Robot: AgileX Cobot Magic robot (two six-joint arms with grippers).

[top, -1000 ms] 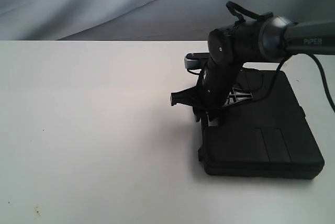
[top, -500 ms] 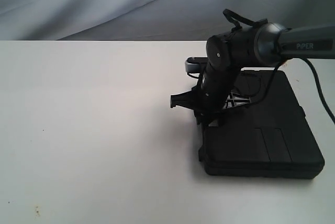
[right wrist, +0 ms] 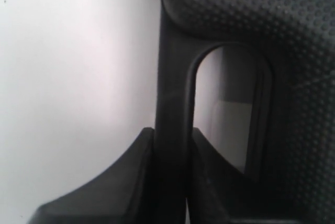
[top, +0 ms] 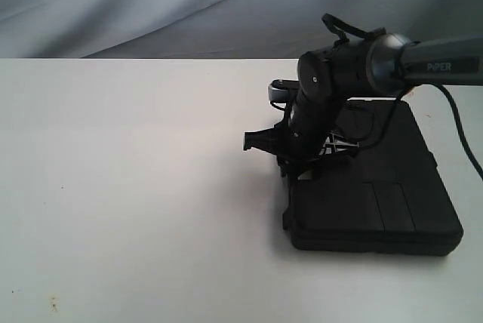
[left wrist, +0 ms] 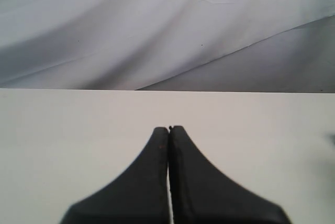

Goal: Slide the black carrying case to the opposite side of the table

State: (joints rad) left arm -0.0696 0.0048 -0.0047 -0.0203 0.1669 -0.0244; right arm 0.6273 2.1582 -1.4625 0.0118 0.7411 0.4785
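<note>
The black carrying case (top: 370,195) lies flat on the right part of the white table (top: 136,172). My right gripper (top: 296,163) reaches down at the case's left edge and is shut on the case's handle bar (right wrist: 172,93). Both fingers (right wrist: 144,156) press the bar from either side, beside the handle's oval opening and the case's dotted shell (right wrist: 272,20). My left gripper (left wrist: 169,128) is shut with nothing between its fingers, hovering over bare table (left wrist: 63,130); it does not show in the exterior view.
A grey cloth backdrop (top: 151,6) hangs behind the table's far edge. White tabletop stretches left of the case, with small dark specks (top: 53,306) near the front left. The right arm's cable (top: 464,142) hangs at the right edge.
The right arm has pulled leftward slightly, and the case has shifted a little to the left with it. The left gripper shows no change.
</note>
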